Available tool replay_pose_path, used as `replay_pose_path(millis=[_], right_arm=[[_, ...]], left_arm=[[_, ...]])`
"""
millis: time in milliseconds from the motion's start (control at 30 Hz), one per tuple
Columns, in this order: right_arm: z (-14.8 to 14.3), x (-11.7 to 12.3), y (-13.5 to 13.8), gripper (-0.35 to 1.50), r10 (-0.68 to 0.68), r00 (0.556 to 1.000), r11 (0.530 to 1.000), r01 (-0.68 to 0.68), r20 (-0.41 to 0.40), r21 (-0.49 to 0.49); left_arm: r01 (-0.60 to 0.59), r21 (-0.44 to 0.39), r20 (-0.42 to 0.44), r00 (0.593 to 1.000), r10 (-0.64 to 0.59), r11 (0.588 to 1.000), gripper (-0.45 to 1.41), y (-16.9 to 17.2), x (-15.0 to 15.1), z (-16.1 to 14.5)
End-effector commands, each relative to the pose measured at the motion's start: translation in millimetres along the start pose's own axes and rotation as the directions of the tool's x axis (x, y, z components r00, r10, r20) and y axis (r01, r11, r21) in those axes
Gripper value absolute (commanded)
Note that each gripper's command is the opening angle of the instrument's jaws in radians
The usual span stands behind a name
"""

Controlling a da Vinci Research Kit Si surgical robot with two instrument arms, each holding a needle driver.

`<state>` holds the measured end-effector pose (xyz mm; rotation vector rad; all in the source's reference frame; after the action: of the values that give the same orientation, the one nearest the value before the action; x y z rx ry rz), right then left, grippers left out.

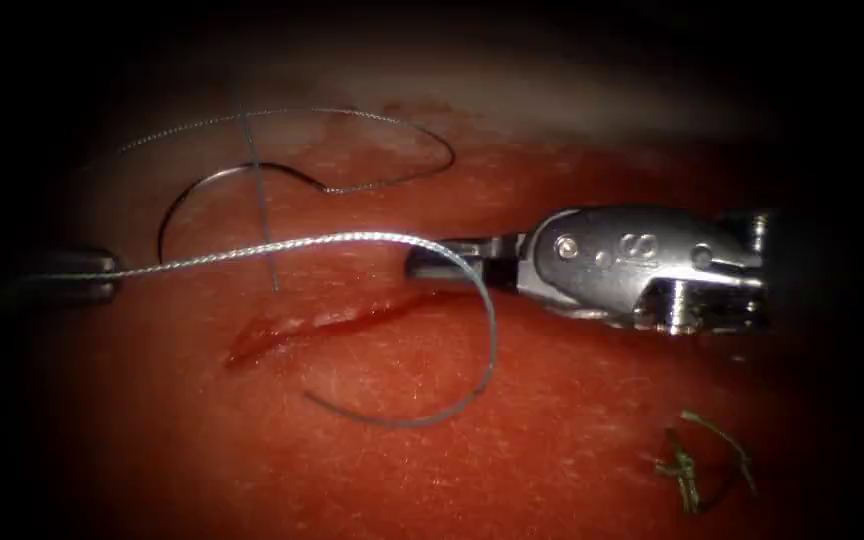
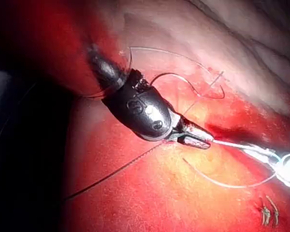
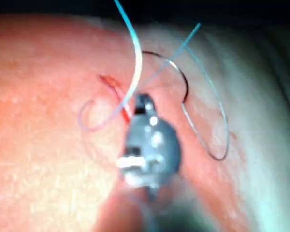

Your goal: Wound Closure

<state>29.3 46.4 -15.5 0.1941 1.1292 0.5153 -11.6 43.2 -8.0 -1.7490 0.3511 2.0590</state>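
My right tool (image 1: 430, 262) sits at the cut's (image 1: 337, 322) right end, jaws holding nothing. Left tool (image 1: 72, 275) grips thread; jaw gap unclear. Needle (image 1: 207, 195) lies free above cut. I'd keep tension gentle, avoid snagging the loop.

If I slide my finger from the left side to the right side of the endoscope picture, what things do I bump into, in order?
Left tool, shut on the thread → curved needle, lying free on the tissue → the cut → right tool, holding nothing I can see → green cut ends of thread.
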Motion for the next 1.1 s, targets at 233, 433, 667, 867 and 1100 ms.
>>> replay_pose_path(millis=[233,433,667,867,1100], right_arm=[[1.4,0.4,-1.0,-0.35,0.042,0.997,0.999,-0.040,-0.072,0.033],[2.2,0.9,-1.7,-0.35,0.085,0.990,0.995,-0.079,-0.110,0.057],[3.7,2.1,-3.2,-0.35,0.116,0.981,0.991,-0.103,-0.154,0.087],[5.0,2.6,-3.5,-0.35,0.120,0.975,0.992,-0.112,-0.188,0.051],[7.1,2.6,-3.2,0.91,0.120,0.971,0.989,-0.135,-0.209,-0.062]], left_arm=[[-0.035,0.046,0.045,0.998,0.033,0.998,-0.35,1.2,-4.2,1.8],[-0.053,0.065,0.063,0.997,0.049,0.996,-0.35,1.5,-5.9,2.5],[-0.044,0.053,0.081,0.996,0.040,0.998,-0.35,3.1,-7.5,4.4],[-0.039,0.041,0.079,0.996,0.036,0.998,-0.35,4.0,-7.2,4.9],[-0.033,0.003,0.073,0.997,0.033,0.999,-0.35,6.0,-5.9,5.0]])
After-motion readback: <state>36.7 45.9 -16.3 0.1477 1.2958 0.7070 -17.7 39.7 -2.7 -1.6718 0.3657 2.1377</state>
